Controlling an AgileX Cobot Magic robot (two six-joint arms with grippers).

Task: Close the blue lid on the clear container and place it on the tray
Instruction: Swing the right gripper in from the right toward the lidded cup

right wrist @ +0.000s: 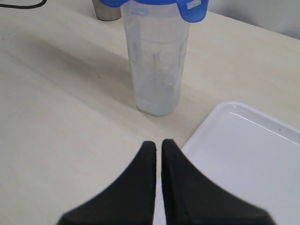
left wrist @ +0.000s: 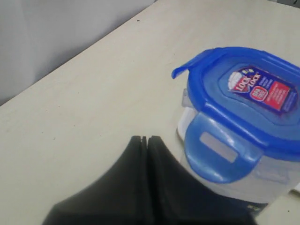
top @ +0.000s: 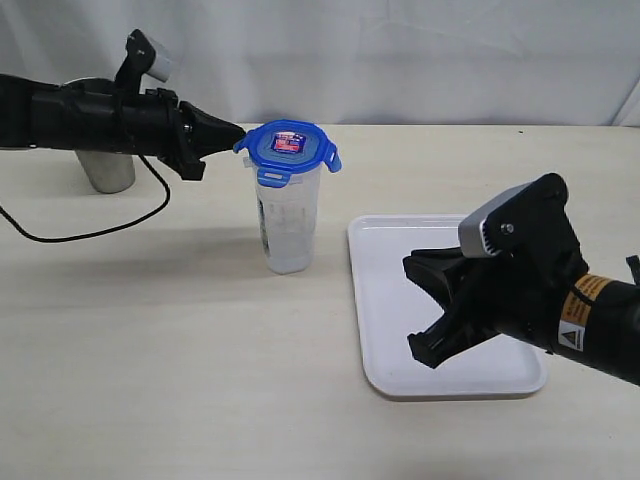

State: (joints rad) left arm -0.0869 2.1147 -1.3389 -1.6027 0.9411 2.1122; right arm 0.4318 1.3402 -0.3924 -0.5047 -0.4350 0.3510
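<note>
Two arms work around the clear container (top: pixel 288 228), which we take as our landmark; it stands upright on the pale table (top: pixel 180 360), not on the tray.

Far to the left of the container and further back, a steel cup (top: pixel 105 172) sits partly hidden behind the left arm. A black cable (top: pixel 90 236) loops over the table between that cup and the container.

Next comes the left gripper (top: pixel 239 132), level with the container's top and just beside it on the left. Its two fingers are pressed together (the wrist view shows only a thin seam between them) and they hold nothing. The tip is very near the nearest blue flap; we cannot tell whether it touches.

On top of the container sits the blue lid (top: pixel 288 143), red-and-white sticker upward. Its flaps stick out from the rim rather than lying flat against the clear wall.

Right of the container and slightly nearer to us lies the white tray (top: pixel 385 330), close to it but not touching, with nothing resting on it.

Furthest right of the container is the right gripper (right wrist: pixel 158 143), over the tray and pointing back toward the container. Its fingers are nearly together, a narrow slit between them, and grip nothing.
</note>
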